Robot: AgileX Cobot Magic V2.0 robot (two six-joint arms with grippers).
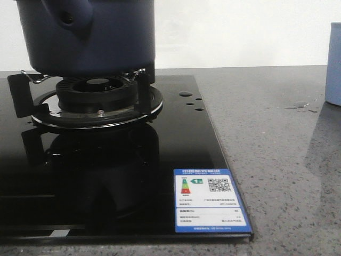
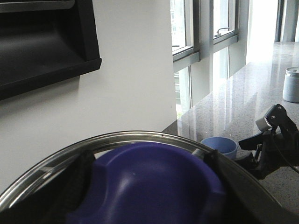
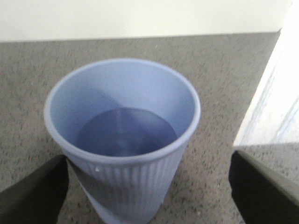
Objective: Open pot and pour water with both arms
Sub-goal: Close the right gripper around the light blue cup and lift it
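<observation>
The dark navy pot (image 1: 90,37) sits on the burner (image 1: 96,98) at the front view's upper left, its stubby side handle (image 1: 66,18) facing me; its top is cut off. My left gripper (image 2: 140,186) is shut on the blue knob (image 2: 149,182) of a glass lid with a metal rim (image 2: 135,136). A pale blue ribbed cup (image 3: 124,140) with water in it stands on the counter between the fingers of my open right gripper (image 3: 147,196). The cup (image 1: 334,64) shows at the front view's right edge. The left wrist view also shows the cup (image 2: 219,145) and the right gripper (image 2: 268,144).
A black glass hob (image 1: 176,138) with an energy label (image 1: 210,200) covers the left of the grey stone counter. Water drops (image 1: 298,105) lie near the cup. A dark range hood (image 2: 42,42) hangs on the wall. A grey canister (image 2: 291,84) stands far along the counter by the windows.
</observation>
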